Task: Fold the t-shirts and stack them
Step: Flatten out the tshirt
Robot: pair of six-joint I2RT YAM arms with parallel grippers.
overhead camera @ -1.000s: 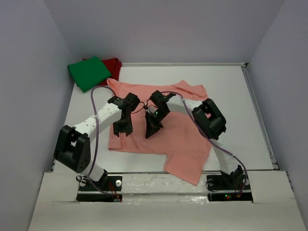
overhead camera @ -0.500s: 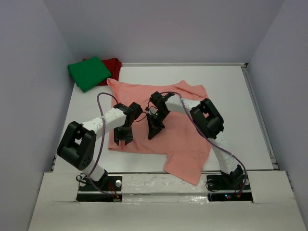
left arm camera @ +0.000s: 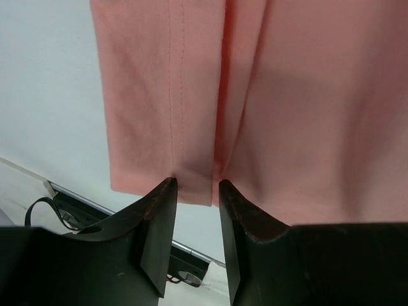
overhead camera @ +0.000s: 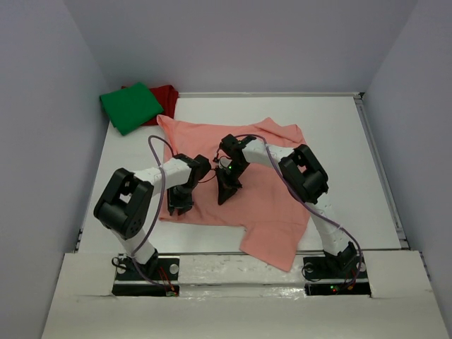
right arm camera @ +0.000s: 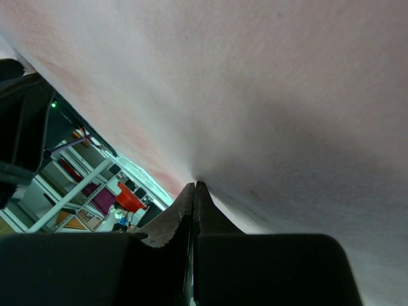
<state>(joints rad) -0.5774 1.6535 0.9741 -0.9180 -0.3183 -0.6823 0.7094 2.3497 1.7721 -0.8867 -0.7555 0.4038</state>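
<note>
Salmon-pink tee [right arm camera: 268,95] puckers at the clamped right tool [right arm camera: 194,187] (pinched fold hidden).

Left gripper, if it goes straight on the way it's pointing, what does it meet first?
Probably the salmon-pink t-shirt: its hem lies right at the left gripper's open tips, though depth is unclear.

- A salmon-pink t-shirt [overhead camera: 272,201] lies spread across the middle of the table [overhead camera: 353,141]. It is wrinkled, with a straight stitched hem on its 9 o'clock side and one flap drooping over the edge at 6 o'clock.
- A bright green t-shirt [overhead camera: 131,106], folded into a rough square, sits at 10 o'clock from the pink one.
- A dark red t-shirt [overhead camera: 167,94] peeks out at the green one's 3 o'clock edge, mostly covered.
</note>
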